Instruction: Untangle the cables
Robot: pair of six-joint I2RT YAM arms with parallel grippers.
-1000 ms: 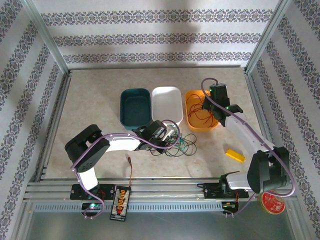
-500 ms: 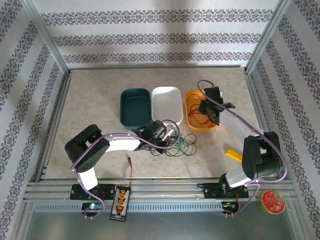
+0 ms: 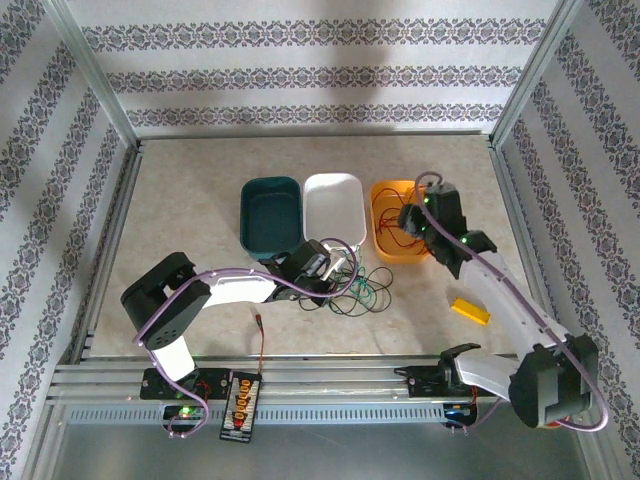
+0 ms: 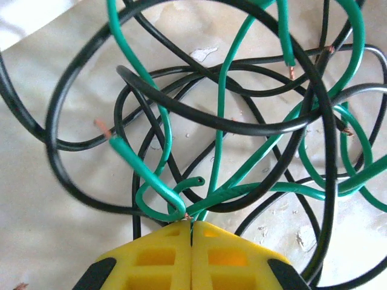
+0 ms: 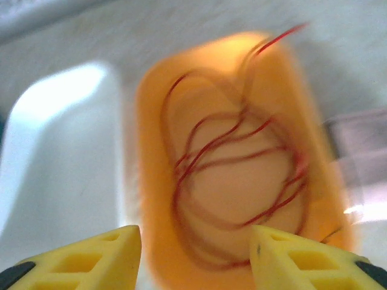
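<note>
Left arm [image 3: 240,288] folded low, jaws pressed together, right arm [image 3: 497,288] stretched forward, jaws parted

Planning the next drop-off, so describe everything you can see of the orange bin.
The orange bin is a shallow, open-topped tub with rounded corners, plastic by the look of it. It stands upright on the table, rightmost in a row of three, close beside the white bin. Loose red wires lie looped inside. The right gripper hangs above it with jaws open, holding nothing, and the right arm hides the bin's right side in the top view.
</note>
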